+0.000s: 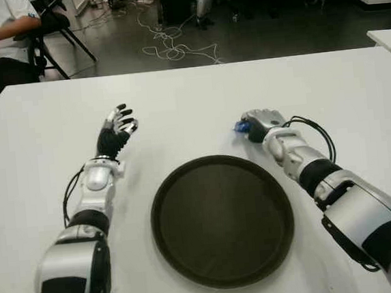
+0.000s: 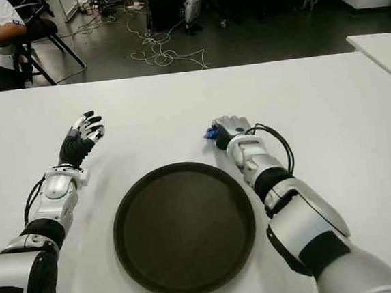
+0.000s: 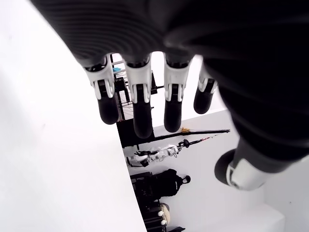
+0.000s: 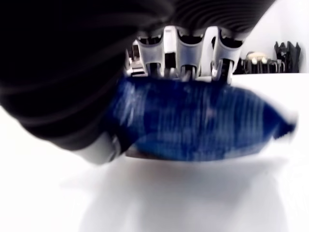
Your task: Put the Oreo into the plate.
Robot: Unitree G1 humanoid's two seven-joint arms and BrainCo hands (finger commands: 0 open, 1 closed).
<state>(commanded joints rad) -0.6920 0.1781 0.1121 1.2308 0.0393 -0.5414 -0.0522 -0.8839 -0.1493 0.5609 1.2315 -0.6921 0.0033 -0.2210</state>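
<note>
Blue packet of Oreo [image 4: 198,123] is held in our right hand [image 1: 262,123], fingers [image 4: 186,53] curled over it above the desk [image 1: 191,92], beyond the plate [image 1: 222,219]. We should carry it nearer. Our left hand [image 1: 115,133] shows beside the plate, fingers spread, empty.

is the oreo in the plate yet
No. The plate is empty; the blue Oreo pack is held above the table beyond it, in the right hand, fingers curled over it.

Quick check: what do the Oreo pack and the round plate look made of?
The blue Oreo packet in the right hand looks like thin plastic film, going by its pillow shape and crimped end. The dark brown round plate looks like matte moulded plastic, possibly rubber-lined.
</note>
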